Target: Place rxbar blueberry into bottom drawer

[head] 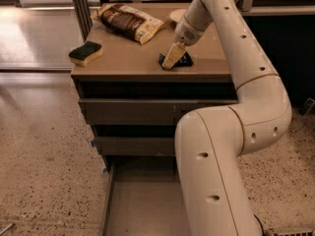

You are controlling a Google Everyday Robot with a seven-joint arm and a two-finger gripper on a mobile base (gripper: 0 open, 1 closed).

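The rxbar blueberry (185, 60), a small dark navy bar, lies flat on the cabinet top (128, 58) near its front right. My gripper (172, 58) is down on the bar's left end, touching or just over it, and hides part of it. The bottom drawer (140, 205) is pulled out toward me below the cabinet; its flat floor shows nothing on it. My large cream arm covers the drawer's right side.
A brown-and-cream snack bag (129, 20) lies at the back of the cabinet top. A green-and-yellow sponge (85, 52) sits at the front left corner. The two upper drawers (128, 112) are shut. Speckled floor lies to the left.
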